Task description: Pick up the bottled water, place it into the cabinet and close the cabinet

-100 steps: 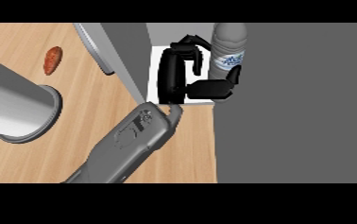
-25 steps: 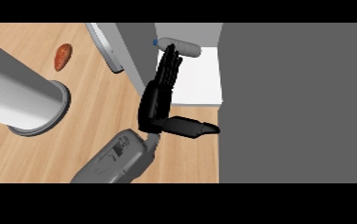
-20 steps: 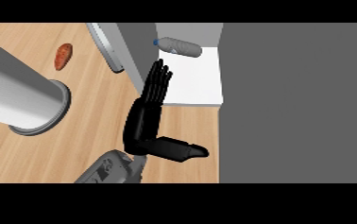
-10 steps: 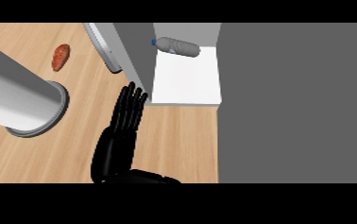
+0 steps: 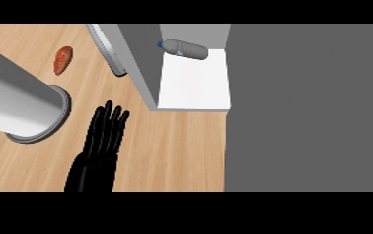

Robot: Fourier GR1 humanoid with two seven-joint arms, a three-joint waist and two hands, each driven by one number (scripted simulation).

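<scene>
Grey cylinder (image 5: 25, 104): stood at the far left on the wooden counter (image 5: 182, 149), its base ringed by a darker rim.
Orange-brown food item (image 5: 63, 60): lay on the counter above the cylinder, apart from it; its kind could not be told.
Left hand (image 5: 98, 146): black, fingers straight and together, pointing up the view, holding nothing, just right of the cylinder.
Cabinet door (image 5: 108, 48): stood open, seen edge-on.
Cabinet (image 5: 195, 87): white shelf floor, holding only the bottle.
Bottled water (image 5: 186, 50): lay on its side at the back of the shelf, long axis running across the view, blue cap (image 5: 160, 44) pointing left.
Change: half a second earlier the fingertips were by the cabinet's front corner; the hand had drawn back down and left, while the bottle had not moved.
</scene>
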